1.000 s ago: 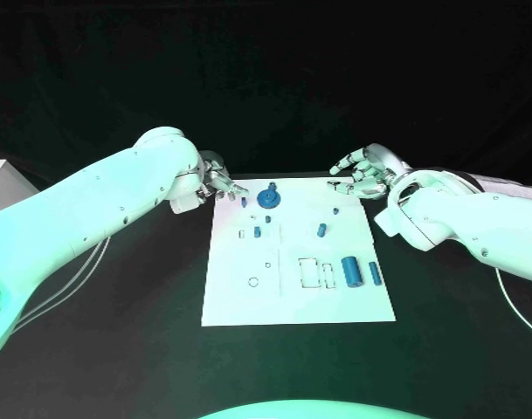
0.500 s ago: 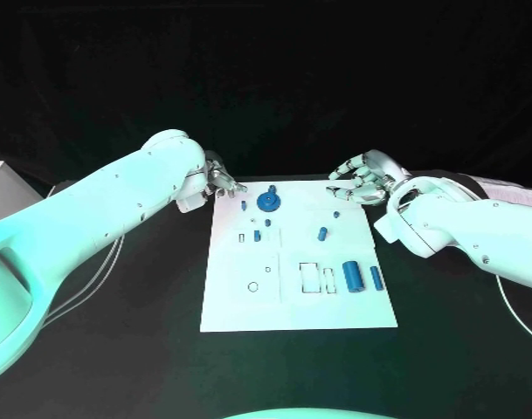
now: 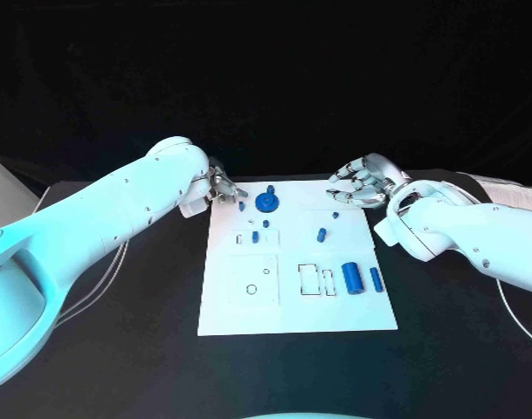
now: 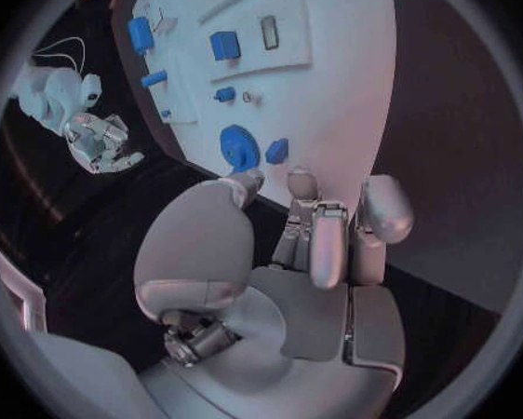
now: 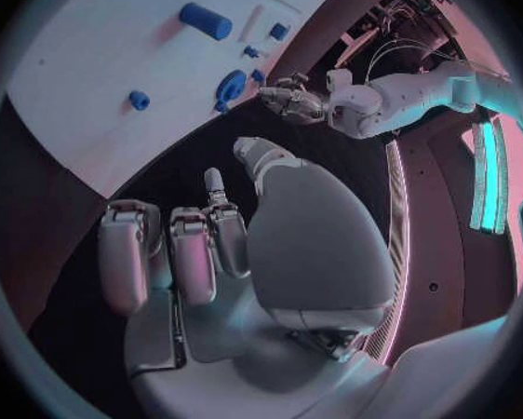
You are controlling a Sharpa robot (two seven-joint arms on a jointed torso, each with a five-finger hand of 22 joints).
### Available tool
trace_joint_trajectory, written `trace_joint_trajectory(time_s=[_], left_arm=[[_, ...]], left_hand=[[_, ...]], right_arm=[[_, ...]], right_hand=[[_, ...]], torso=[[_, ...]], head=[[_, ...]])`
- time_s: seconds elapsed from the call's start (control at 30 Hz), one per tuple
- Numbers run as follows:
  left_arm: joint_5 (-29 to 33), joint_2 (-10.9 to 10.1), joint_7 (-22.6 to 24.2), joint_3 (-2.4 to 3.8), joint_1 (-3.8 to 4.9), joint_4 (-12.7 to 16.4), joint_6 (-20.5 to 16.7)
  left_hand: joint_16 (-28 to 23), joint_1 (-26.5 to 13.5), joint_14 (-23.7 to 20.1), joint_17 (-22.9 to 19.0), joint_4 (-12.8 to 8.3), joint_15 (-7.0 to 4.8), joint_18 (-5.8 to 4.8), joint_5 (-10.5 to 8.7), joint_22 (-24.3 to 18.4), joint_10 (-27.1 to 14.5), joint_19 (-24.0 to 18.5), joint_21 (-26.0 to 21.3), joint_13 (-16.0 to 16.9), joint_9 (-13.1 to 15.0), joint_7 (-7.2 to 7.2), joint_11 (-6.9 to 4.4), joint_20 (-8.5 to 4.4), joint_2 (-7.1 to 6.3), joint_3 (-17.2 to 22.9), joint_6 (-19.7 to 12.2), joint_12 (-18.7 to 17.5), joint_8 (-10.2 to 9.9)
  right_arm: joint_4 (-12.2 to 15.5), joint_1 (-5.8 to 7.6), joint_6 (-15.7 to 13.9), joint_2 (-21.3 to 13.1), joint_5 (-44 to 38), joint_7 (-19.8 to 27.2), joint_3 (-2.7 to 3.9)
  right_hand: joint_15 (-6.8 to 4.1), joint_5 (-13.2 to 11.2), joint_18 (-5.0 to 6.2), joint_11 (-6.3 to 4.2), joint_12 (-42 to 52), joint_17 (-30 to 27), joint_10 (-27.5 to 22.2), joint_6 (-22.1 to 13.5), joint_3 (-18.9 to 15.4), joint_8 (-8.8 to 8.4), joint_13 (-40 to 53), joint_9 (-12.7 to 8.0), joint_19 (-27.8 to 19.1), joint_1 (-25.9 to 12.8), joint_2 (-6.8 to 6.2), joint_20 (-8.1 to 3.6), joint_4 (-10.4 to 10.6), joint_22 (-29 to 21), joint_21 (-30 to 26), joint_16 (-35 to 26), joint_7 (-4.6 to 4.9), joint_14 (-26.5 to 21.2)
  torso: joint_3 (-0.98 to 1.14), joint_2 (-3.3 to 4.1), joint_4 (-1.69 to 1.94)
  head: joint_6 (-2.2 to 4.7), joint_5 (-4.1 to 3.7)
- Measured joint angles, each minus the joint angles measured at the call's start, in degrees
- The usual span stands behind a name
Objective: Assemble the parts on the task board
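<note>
Head view: task board lies mid-worktop, blue parts on it. My left robot hand hovers at its far-left corner, my right robot hand at far-right.

Wrist views: both robot hands' fingers apart, holding nothing.

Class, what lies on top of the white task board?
On the white task board lie small blue parts: a round disc, two cylinders, smaller pieces. Nothing visibly covers them.
</note>
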Motion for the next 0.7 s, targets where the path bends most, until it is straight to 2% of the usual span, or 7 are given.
trace_joint_trajectory(time_s=[0.27,0.6,0.7], left_arm=[[0.9,0.2,0.2,-0.21,0.00,-0.3,0.1],[1.8,0.2,0.2,-0.33,0.01,-0.3,0.7],[2.1,0.2,0.2,-0.41,0.01,-0.3,1.0]], left_hand=[[0.0,0.0,0.0,0.0,0.2,0.00,0.01,0.00,0.2,0.2,0.0,0.2,0.1,-0.1,0.22,-0.21,0.00,0.00,0.2,0.2,0.3,0.0],[0.3,1.0,0.0,0.0,0.0,0.00,0.00,0.00,0.6,0.6,0.4,0.5,0.5,-0.2,-0.39,-0.56,0.00,-0.46,1.6,1.7,0.7,0.3],[0.3,1.3,0.0,0.0,0.0,0.00,0.00,0.00,0.6,0.6,0.4,0.5,0.5,-0.2,-0.47,-0.62,0.00,-0.22,1.9,2.0,0.7,0.5]], right_arm=[[0.0,0.03,0.0,0.1,0.0,0.0,0.03],[-0.1,0.03,-0.1,0.2,0.0,0.0,0.04],[-0.1,0.03,-0.1,0.3,0.0,0.0,0.04]], right_hand=[[0.00,0.0,0.00,0.00,0.0,0.0,0.0,0.0,0.0,0.00,0.0,0.0,0.0,0.0,0.00,0.00,0.0,0.0,0.0,0.0,0.00,0.0],[0.00,0.0,0.00,0.00,0.0,0.0,0.0,0.0,0.0,0.00,0.0,0.0,0.0,0.0,0.00,0.00,0.0,0.0,0.0,0.0,0.00,0.0],[0.00,0.0,0.00,0.00,0.0,0.0,0.0,0.0,0.0,0.00,0.0,0.0,0.0,0.0,0.00,0.00,0.0,0.0,0.0,0.0,0.00,0.0]], torso=[[-0.04,0.02,0.09],[-0.07,-0.03,0.05],[-0.07,-0.04,0.01]], head=[[-0.30,0.13],[-0.53,0.41],[-0.57,0.42]])
